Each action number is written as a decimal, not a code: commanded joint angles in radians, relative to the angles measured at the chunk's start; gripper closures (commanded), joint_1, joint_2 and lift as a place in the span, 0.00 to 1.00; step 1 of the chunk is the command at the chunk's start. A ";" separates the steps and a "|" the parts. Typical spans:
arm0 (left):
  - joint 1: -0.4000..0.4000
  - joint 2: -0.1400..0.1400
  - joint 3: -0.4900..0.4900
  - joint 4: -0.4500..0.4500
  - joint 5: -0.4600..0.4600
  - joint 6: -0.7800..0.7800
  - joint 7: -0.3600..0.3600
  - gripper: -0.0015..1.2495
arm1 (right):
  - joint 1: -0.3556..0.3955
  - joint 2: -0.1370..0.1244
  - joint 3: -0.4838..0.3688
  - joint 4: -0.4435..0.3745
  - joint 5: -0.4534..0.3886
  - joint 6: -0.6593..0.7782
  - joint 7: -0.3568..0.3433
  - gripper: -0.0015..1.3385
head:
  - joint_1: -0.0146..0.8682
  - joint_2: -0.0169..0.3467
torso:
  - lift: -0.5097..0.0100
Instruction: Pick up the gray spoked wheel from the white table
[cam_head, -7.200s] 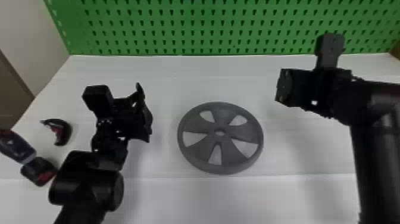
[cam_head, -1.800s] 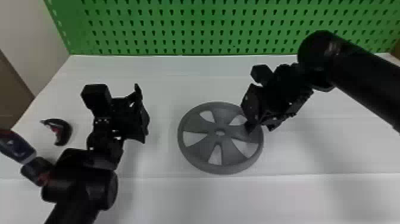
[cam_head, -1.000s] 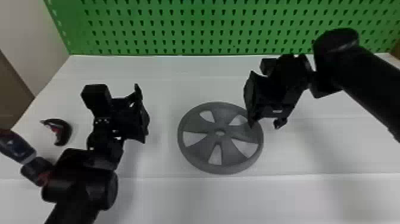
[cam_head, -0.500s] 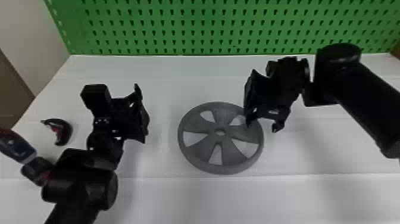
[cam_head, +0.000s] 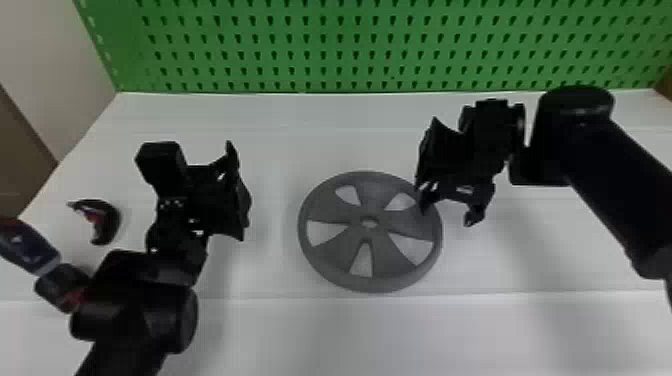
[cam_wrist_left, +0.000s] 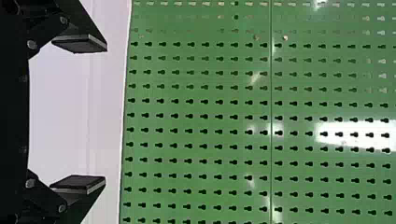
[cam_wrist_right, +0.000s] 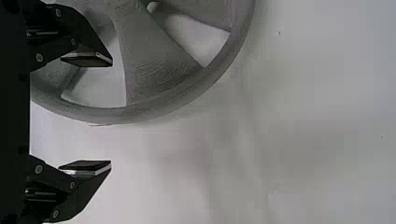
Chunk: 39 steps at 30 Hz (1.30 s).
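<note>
With the grasp seemingly being lined up, the right gripper, fingers apart by the wheel's right rim, should lower astride it, then squeeze.

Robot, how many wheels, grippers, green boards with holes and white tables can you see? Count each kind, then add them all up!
Wheels: 1, the gray spoked wheel
Grippers: 2, the left gripper and the right gripper
Green boards with holes: 1, the pegboard
White tables: 1, the table
Total: 5
</note>
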 joint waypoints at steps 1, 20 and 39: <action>0.002 0.000 0.001 0.000 0.001 0.000 0.000 0.21 | 0.014 0.008 -0.034 -0.009 0.006 -0.001 -0.020 0.36 | 0.93 0.17 | 0.79; 0.008 0.000 0.011 0.000 0.002 -0.001 0.000 0.21 | 0.147 0.060 -0.227 -0.136 0.067 0.030 -0.098 0.36 | 0.93 0.17 | 0.79; 0.011 0.002 0.014 0.000 0.002 -0.001 -0.001 0.21 | 0.204 0.082 -0.293 -0.183 0.133 0.099 -0.100 0.36 | 0.93 0.17 | 0.79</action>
